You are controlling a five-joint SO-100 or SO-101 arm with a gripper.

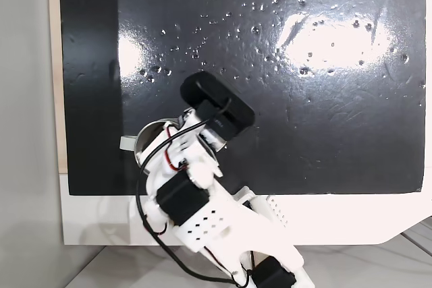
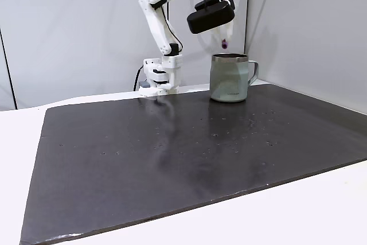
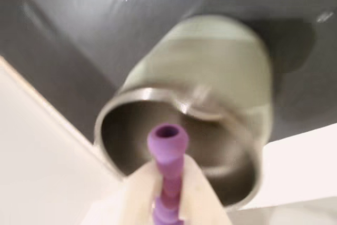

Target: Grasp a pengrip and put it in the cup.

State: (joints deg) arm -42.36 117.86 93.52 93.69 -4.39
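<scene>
The black mat [image 2: 172,153] covered most of the white table [image 2: 321,210] in a fixed view, its glossy surface speckled with small bright marks and glare patches in the fixed view from above [image 1: 324,99]. The white arm [image 2: 163,10] rose from its base at the mat's far edge and arched to the right over the cup; from above it entered at the bottom edge, with black motor blocks and thin cables along its links [image 1: 223,227]. A black oblong webcam [image 2: 210,16] rode on the wrist, seen from above as a dark rounded bar [image 1: 217,104] beside the cup. The cup [image 2: 230,77], a pale green mug with a steel rim with a pale handle on its right side, stood upright on the mat near the arm's base; in the wrist view its open mouth [image 3: 121,125] lay directly beneath the gripper, somewhat blurred. The gripper [image 3: 168,196] was clamped on the pengrip, its two pale fingers [image 3: 139,193] pressing the piece from either side. The pengrip [image 3: 168,156], a small purple ribbed tube with an open end, pointed toward the cup's interior; from the side it hung just above the rim [image 2: 224,43], clear of the cup.
</scene>
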